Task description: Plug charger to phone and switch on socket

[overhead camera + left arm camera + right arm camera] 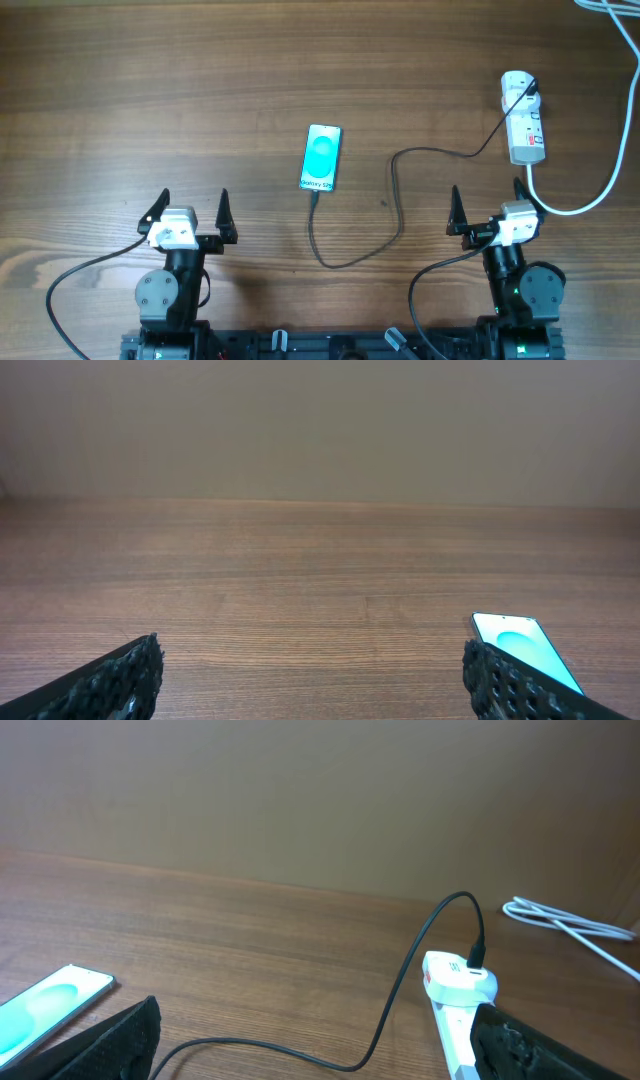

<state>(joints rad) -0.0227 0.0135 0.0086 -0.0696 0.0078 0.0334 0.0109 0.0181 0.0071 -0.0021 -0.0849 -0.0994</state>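
My left gripper (193, 203) sits low in the left of the overhead frame, fingers spread wide and holding nothing. My right gripper (487, 203), low on the right, is spread the same way and empty. The phone (322, 157) lies lit at the centre. The charger (396, 190) meets its lower edge, loops down, then runs up right to the socket (522, 118) near the top right corner. A white cord (600, 200) curves away from the socket's lower end
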